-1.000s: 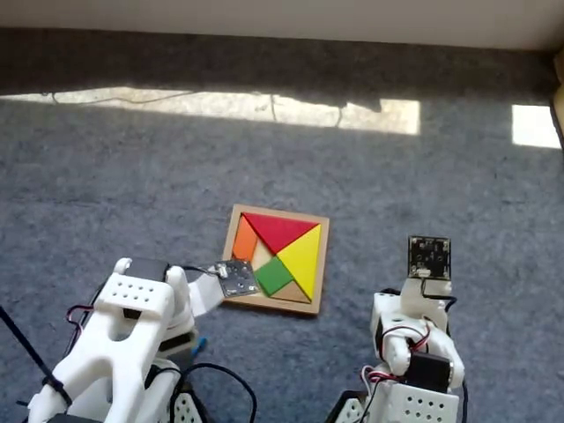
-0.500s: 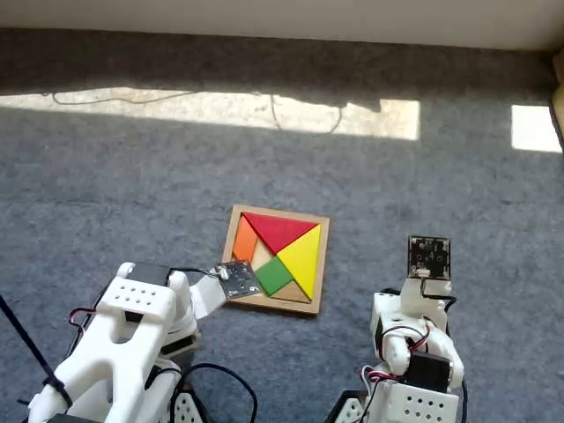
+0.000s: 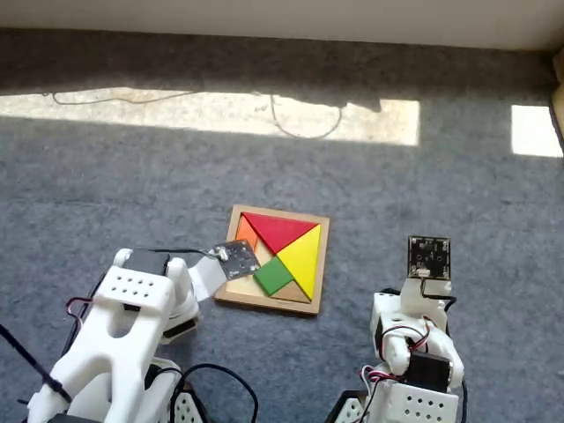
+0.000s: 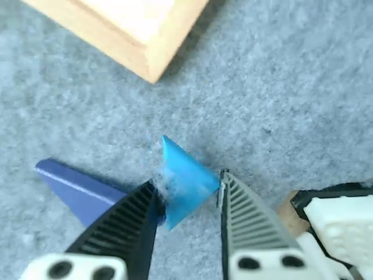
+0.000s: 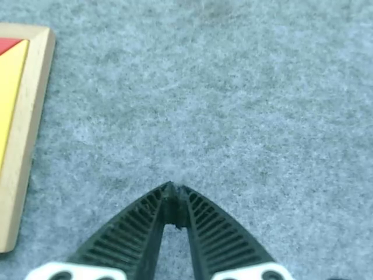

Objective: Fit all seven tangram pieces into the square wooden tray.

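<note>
I start on my left side. My left gripper (image 4: 188,179) has the light blue triangle (image 4: 185,182) pinched, with one finger on each side. This is down by the grey carpet (image 4: 303,87), near a corner of the square wooden tray (image 4: 145,41). A dark blue piece (image 4: 78,188) lies flat just beside it.

I think the triangle is small, hard and light, like painted wood, so it will not bend or break. Its sides look smooth, so it could slip or spin if I squeeze on a point (pointy bits are tricky). The flat sides are the best place to hold.

Next comes the tray, seen from above. The orange piece (image 3: 245,238), red piece (image 3: 278,229), green piece (image 3: 273,276), yellow piece (image 3: 302,260) and a tan piece (image 3: 295,296) sit inside. I think my two blue ones are the last to go in.

Far on my right, my right gripper (image 5: 175,192) is closed tight with nothing in it. It is over the carpet, past the tray's edge.
</note>
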### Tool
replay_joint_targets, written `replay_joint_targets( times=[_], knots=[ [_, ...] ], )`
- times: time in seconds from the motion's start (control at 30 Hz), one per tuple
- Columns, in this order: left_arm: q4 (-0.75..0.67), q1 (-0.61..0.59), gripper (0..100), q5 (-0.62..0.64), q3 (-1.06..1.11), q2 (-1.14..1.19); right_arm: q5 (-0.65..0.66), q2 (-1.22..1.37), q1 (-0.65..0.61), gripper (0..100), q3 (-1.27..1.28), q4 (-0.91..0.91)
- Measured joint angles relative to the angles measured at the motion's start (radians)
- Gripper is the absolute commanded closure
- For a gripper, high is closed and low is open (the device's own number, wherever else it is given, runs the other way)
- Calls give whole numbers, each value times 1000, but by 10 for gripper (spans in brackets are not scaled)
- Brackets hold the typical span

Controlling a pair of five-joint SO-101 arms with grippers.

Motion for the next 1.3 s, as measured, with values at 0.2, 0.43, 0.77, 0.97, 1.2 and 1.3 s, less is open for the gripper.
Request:
replay_joint_targets(
  times=[0.2, 0.43, 0.77, 0.97, 1.2, 1.3],
  knots=[
    [26, 0, 958, 109, -127, 0, 0, 0, 0, 989, 0, 0],
    [28, 141, 958, 325, -203, 0, 0, 0, 0, 989, 0, 0],
    [-18, 292, 958, 598, -373, 104, 0, 0, 0, 989, 0, 0],
    [-25, 292, 958, 661, -571, 385, 0, 0, 0, 989, 0, 0],
    [-107, 293, 957, 809, -709, 646, 0, 0, 0, 989, 0, 0],
    [-120, 293, 954, 859, -738, 710, 0, 0, 0, 989, 0, 0]
  ],
)
